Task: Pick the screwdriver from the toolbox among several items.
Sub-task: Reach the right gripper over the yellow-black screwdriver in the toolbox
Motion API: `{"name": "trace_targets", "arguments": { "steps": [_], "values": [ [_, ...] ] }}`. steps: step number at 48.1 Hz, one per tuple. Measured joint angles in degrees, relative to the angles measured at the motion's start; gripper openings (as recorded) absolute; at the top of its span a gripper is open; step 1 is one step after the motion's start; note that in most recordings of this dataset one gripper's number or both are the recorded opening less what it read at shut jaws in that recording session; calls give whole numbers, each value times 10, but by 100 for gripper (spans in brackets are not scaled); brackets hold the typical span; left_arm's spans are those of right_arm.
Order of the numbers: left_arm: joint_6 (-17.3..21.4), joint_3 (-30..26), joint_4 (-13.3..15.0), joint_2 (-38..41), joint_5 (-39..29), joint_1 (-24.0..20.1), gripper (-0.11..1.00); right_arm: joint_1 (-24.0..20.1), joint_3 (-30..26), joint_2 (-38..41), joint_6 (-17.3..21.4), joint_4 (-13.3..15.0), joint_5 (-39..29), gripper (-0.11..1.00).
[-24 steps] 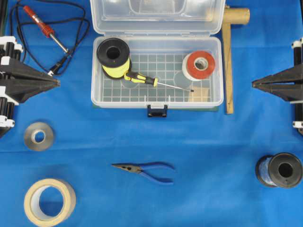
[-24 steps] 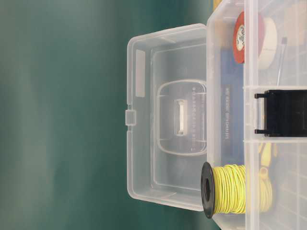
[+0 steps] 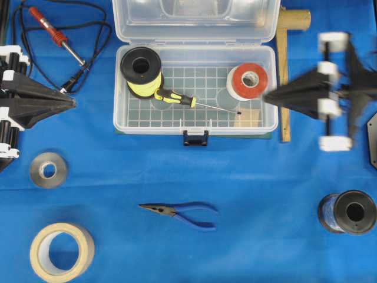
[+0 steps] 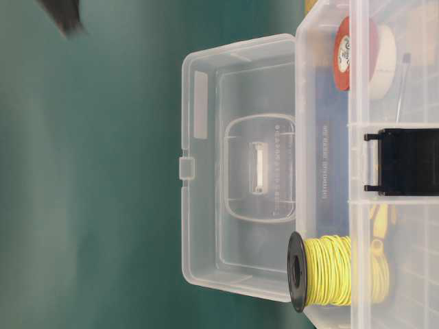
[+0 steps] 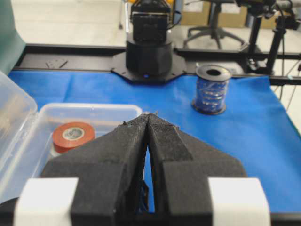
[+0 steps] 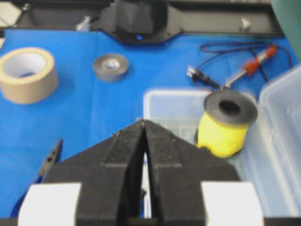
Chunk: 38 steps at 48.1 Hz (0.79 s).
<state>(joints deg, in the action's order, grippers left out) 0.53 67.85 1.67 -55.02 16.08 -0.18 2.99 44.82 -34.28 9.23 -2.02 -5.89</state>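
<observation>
The screwdriver, yellow-and-black handle and thin silver shaft, lies in the open clear toolbox between the black spool of yellow wire and the red-and-white tape roll; a small tan block sits at the front right corner. My left gripper is shut and empty, left of the box. My right gripper is shut and empty, blurred, its tip at the box's right wall. The wire spool and box show in the right wrist view, the tape roll in the left wrist view.
Red-handled soldering iron with black cord at back left. Blue-handled pliers in front of the box. Grey tape roll and tan tape roll at front left. Blue wire spool at front right. Wooden piece right of the box.
My right arm has swung in leftward from the right edge; its tip now reaches the toolbox's right wall. The left arm and the box contents have not moved.
</observation>
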Motion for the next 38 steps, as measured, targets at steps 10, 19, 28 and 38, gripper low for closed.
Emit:
{"name": "trace_targets", "arguments": {
  "steps": [10, 19, 28, 38],
  "values": [
    [-2, 0, 1, 0, 11, 1, 0, 43, -99, 137, 76, 0, -96, 8],
    [-5, 1, 2, 1, 18, 1, 0, 69, -201, 258, 156, 5, -196, 55],
    [-4, 4, 1, 1, 18, 0, 0, 76, -278, 365, 196, 25, -250, 71],
    [-4, 5, 2, 1, 19, 1, 0, 76, -324, 480, 212, 33, -267, 71]
  ]
}}
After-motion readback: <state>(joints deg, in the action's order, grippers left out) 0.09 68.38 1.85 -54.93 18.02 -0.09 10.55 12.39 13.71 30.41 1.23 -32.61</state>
